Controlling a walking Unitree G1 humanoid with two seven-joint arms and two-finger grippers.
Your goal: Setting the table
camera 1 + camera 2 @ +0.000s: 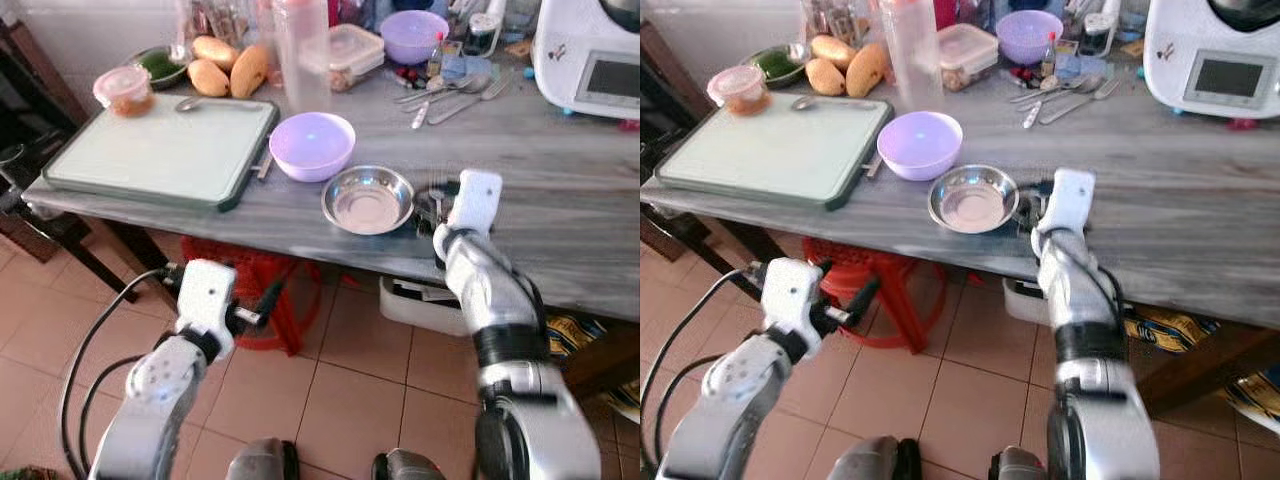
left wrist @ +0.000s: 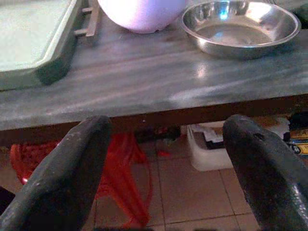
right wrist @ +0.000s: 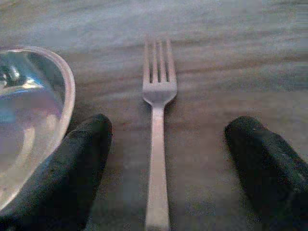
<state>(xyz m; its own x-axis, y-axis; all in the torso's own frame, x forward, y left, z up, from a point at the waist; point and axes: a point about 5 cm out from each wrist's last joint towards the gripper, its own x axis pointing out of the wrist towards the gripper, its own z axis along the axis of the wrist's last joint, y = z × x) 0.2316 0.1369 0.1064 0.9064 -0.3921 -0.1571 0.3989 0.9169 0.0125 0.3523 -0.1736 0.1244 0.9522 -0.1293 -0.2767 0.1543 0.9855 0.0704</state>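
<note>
Beside steel bowl (image 3: 29,125) | fork (image 3: 157,144) between wide right gripper (image 3: 166,168) fingers | left gripper (image 2: 168,163) wide

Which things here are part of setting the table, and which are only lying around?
For the job: fork between the open right gripper fingers, steel bowl, lilac bowl.
Lying about: cutting board, mangoes, white appliance, red stool.

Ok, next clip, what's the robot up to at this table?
It is setting the table. The right gripper is down at the grey table, open, its fingers either side of a fork lying flat beside the steel bowl. The left gripper is open too, hanging in front of the table edge, holding nothing.
</note>
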